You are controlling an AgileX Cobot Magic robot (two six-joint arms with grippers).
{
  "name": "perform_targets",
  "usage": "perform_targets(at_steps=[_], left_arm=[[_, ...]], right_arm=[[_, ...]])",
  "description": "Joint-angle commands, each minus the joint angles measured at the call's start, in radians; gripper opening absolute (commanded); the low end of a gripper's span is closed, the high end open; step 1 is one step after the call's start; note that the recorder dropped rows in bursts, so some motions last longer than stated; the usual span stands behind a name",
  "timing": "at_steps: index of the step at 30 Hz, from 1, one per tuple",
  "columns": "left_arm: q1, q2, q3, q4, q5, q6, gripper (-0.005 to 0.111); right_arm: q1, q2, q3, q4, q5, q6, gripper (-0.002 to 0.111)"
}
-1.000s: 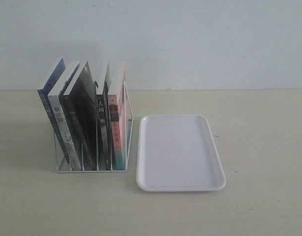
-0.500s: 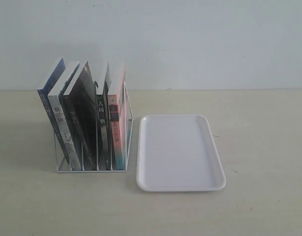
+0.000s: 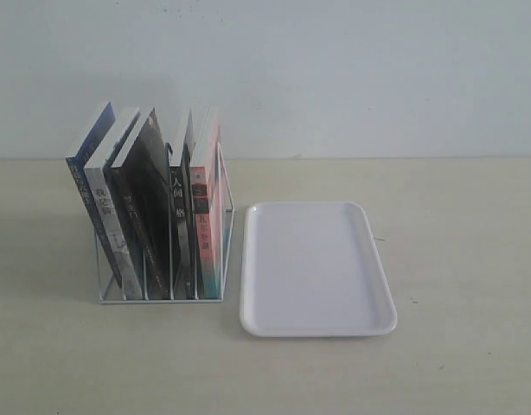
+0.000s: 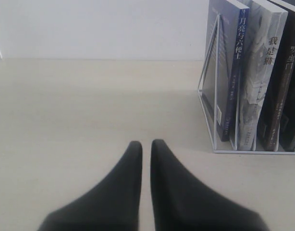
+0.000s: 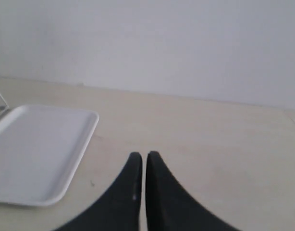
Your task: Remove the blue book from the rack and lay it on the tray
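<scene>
Over the pale desk [image 4: 66,106], the left hand [image 4: 145,144] is hovering with its two dark fingers [image 4: 126,187] drawn together, only a thin slit showing between the tips, and it is grasping nothing. Ahead of it and off to one side, well apart from the fingertips, the white wire rack [image 4: 208,96] is standing on the desk. The blue book [image 4: 234,77] is sitting upright in the rack's end slot, the one nearest this hand, with its blue spine and white title characters facing the camera. A pale grey book [image 4: 260,82] is leaning right against it, and a dark book [image 4: 284,86] is standing beyond that. The right hand [image 5: 141,155] is likewise clenched on nothing, its tips almost touching, and it is pointing across bare desk with the tray [image 5: 37,149] lying near it to one side. In the exterior view the blue book [image 3: 86,186] is occupying the leftmost slot of the rack [image 3: 227,216], tilting leftward at the top. A pink-and-teal book [image 3: 207,233] is filling the rightmost slot. The tray [image 3: 317,268] is lying flat just beside the rack on its right, with nothing on it.
</scene>
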Motion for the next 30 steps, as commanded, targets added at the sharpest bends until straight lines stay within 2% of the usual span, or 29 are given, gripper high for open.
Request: perform_targets(at_steps=[1, 7, 11, 13, 15, 19, 23, 30], left_arm=[[-0.008, -0.002, 0.004, 0.003, -0.008, 0.004, 0.006], [-0.008, -0.002, 0.004, 0.003, -0.008, 0.004, 0.006], [-0.008, -0.002, 0.004, 0.003, -0.008, 0.004, 0.006], [-0.008, -0.002, 0.004, 0.003, -0.008, 0.004, 0.006], [-0.008, -0.002, 0.004, 0.003, -0.008, 0.004, 0.006], [-0.008, -0.002, 0.004, 0.003, -0.008, 0.004, 0.006], [-0.008, -0.002, 0.004, 0.003, -0.008, 0.004, 0.006], [-0.008, -0.002, 0.004, 0.003, -0.008, 0.004, 0.006]], right_arm=[[-0.007, -0.003, 0.000, 0.000, -0.182, -0.005, 0.003], [-0.007, -0.003, 0.000, 0.000, -0.353, -0.003, 0.003], [-0.007, -0.003, 0.000, 0.000, -0.535, 0.001, 0.003], [-0.007, -0.003, -0.005, 0.003, -0.558, 0.001, 0.003], [-0.007, -0.003, -0.068, 0.003, -0.512, -0.004, 0.003], [-0.007, 0.071, -0.299, 0.003, -0.112, -0.048, 0.003], [-0.007, 0.229, -0.443, 0.003, 0.147, -0.054, 0.003], [-0.007, 0.288, -0.459, 0.003, -0.011, -0.050, 0.003]])
